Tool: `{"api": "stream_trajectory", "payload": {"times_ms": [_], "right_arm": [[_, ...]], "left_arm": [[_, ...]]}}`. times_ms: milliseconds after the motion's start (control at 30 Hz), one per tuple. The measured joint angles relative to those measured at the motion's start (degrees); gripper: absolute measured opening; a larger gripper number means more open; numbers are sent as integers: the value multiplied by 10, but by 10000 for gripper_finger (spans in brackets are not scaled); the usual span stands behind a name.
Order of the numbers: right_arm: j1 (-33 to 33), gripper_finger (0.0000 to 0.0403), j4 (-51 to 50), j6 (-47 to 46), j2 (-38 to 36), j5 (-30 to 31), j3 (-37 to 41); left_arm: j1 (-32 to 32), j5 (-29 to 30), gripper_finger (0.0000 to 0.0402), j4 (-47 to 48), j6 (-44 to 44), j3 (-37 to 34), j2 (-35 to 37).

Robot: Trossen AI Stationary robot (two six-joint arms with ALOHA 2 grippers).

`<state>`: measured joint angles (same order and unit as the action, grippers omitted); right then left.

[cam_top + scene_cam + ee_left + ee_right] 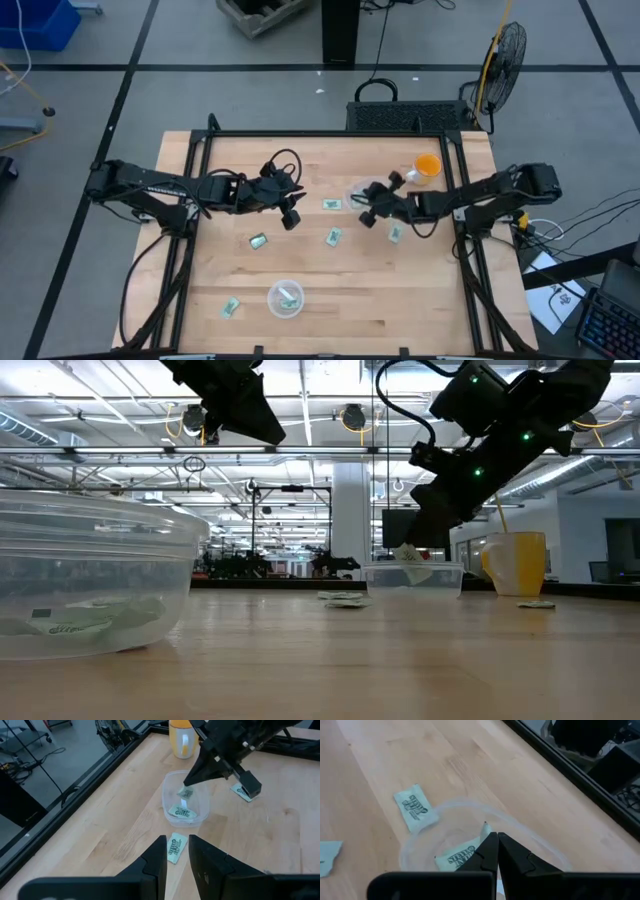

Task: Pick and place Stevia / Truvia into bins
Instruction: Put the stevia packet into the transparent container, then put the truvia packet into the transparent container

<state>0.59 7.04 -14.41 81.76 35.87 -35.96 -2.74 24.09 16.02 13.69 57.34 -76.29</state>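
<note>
1. Pale wood, the surface (400, 300) carries everything: two clear bowls, an orange cup (427, 166) at the far right, and green-and-white sachets scattered between my two arms.
2. My right gripper (367, 207) hangs over the far bowl (357, 191), fingers pinched together on a sachet (186, 793) that dangles just above the bowl's inside. I judge this to be the drop step: the next move calls for parting the fingers while the sachet is well within the rim, then lifting clear.
3. My left gripper (291, 216) hovers mid-surface, off the wood, fingers a little apart and holding nothing. A loose sachet (175, 847) lies just beside the far bowl, straight ahead of it, and looks like its likely next pick.
4. The far bowl already holds one sachet (182, 811) flat on its bottom.
5. The near bowl (286, 298), at the front edge, holds at least one sachet (289, 297).
6. Loose sachets still on the wood: one (258, 240) left of centre, one (333, 237) at centre, one (395, 234) under my right arm, one (231, 307) at front left.
</note>
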Motion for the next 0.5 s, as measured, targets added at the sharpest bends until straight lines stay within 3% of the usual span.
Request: {"api": "stream_trajectory", "payload": {"times_ms": [200, 500], "right_arm": [[18, 9, -17, -4, 0, -5, 0], [42, 57, -19, -16, 0, -61, 0]], "left_arm": [[0, 0, 88, 0, 0, 0, 0], [0, 0, 88, 1, 2, 0, 0]]}}
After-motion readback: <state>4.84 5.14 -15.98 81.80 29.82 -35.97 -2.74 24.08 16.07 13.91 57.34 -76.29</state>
